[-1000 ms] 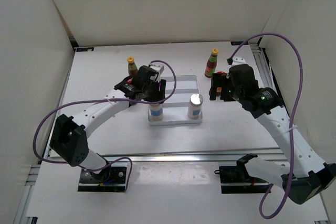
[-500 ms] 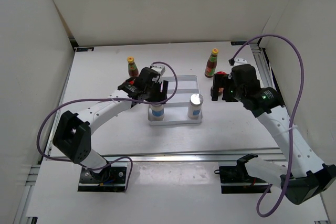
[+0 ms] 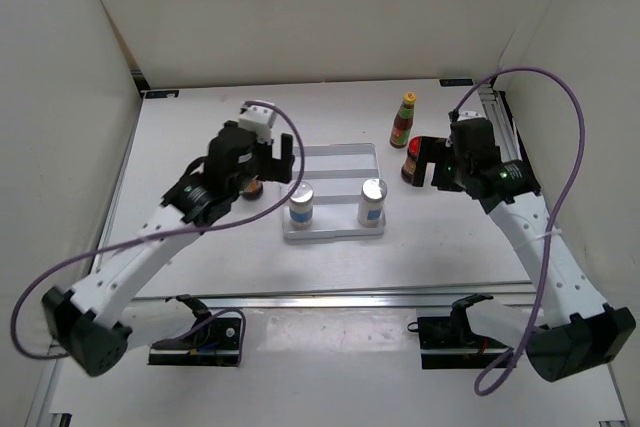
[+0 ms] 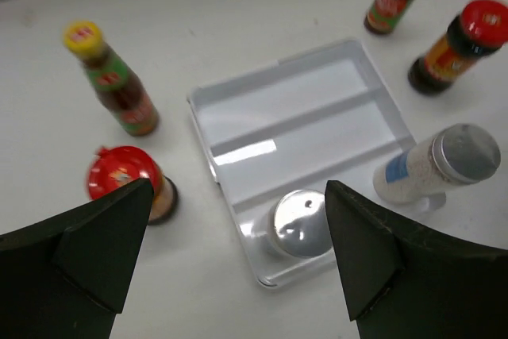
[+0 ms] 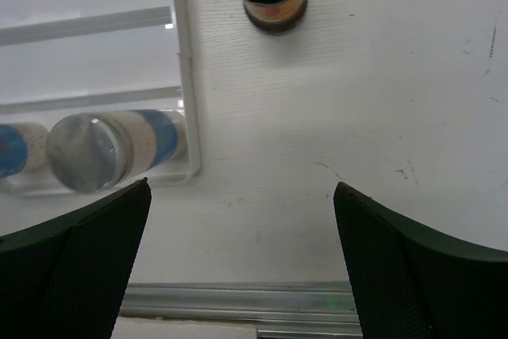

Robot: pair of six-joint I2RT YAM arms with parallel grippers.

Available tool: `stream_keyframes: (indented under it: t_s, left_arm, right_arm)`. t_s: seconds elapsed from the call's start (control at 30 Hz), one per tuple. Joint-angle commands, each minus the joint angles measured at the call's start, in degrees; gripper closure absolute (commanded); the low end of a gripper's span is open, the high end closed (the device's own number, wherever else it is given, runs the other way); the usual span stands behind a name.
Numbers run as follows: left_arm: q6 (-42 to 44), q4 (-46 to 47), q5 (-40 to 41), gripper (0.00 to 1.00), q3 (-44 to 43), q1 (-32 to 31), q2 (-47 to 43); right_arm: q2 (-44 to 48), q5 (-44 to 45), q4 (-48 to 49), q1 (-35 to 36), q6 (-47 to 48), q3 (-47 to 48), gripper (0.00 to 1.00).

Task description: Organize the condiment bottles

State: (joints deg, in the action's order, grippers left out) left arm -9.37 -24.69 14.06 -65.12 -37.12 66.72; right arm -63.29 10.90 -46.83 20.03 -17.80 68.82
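My left claw (image 4: 238, 188) has let go of the left shaker (image 3: 301, 205). Its jaws, which were already partly open above the shaker, now stand wide apart. That arm has lifted and swung back to the left, off the tray (image 3: 340, 159), and the shaker stands free in the near row. In the overhead view my wrist now covers the left sauce bottle (image 4: 111, 77). My right claw (image 5: 242, 188) has drawn back toward the right, uncovering the red-lidded jar (image 3: 411, 159) it was hanging over.
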Motion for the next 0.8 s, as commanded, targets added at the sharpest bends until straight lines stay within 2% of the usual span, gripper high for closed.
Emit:
stream_keyframes:
  t_s: [0.0,0.17,0.27,0.37,0.43,0.5,0.63,0.77]
  left_arm:
    - [6.98,0.52,7.37,0.0,3.76,1.96,-10.26]
    - [8.93,0.52,16.85,0.0,16.33,3.37,-19.86]
    - [8.4,0.52,17.49,0.0,22.82,3.37,-24.26]
    - [10.24,3.14,18.19,0.0,23.46,2.76,-26.55]
    - [11.64,7.08,20.81,0.0,25.47,2.76,-27.26]
    - [12.27,7.11,24.77,0.0,26.1,2.76,-27.26]
    - [12.27,7.11,30.12,0.0,25.57,2.76,-26.73]
    - [12.27,7.64,33.39,0.0,26.1,2.76,-29.88]
  right_arm:
    - [-5.59,-1.23,-0.9,-4.37,-1.09,2.98,0.01]
    - [-13.25,-1.84,-1.42,-4.39,-0.48,9.83,0.01]
    - [-18.26,-2.54,-0.81,-6.05,0.14,14.84,0.01]
    - [-24.32,-3.78,-0.81,-7.55,0.66,20.55,0.01]
    - [-29.16,-5.09,-0.81,-9.57,0.66,23.72,0.01]
    - [-33.37,-5.8,-1.42,-10.18,1.27,27.75,0.01]
    - [-38.48,-6.33,-2.47,-10.19,1.81,30.85,0.0]
    - [-42.26,-7.03,-1.95,-10.19,2.42,31.38,0.0]
